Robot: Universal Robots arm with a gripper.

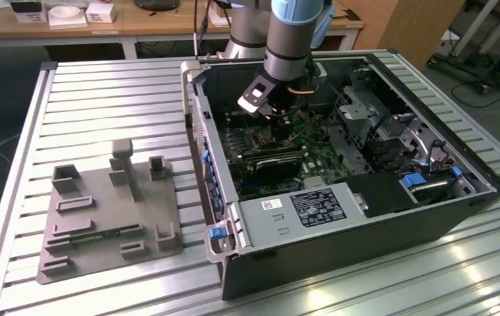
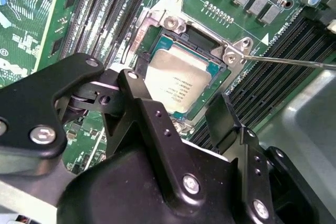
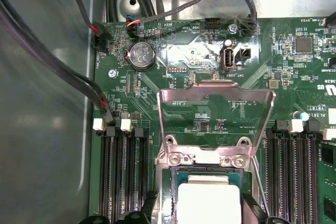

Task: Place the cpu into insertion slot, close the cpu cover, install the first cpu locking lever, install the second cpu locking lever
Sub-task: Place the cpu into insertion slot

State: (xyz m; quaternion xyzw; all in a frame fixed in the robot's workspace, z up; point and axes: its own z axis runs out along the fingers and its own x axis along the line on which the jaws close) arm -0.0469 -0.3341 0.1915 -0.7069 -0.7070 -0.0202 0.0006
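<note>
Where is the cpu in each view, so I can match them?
Exterior view: too small to tell; its spot lies under the gripper.
Second wrist view: the cpu lies in the insertion slot, between the open fingers.
First wrist view: the cpu just past the raised cpu cover hinge.
Shared landmark: memory slots flanking it in both wrist views.

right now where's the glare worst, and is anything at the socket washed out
Exterior view: light streaks glare off the ribbed metal table near the computer case, whose inside sits in shade. First wrist view: the cpu top is washed out to near white; the open cpu cover looks dull grey. Second wrist view: only a soft sheen on the cpu, print visible.
</note>
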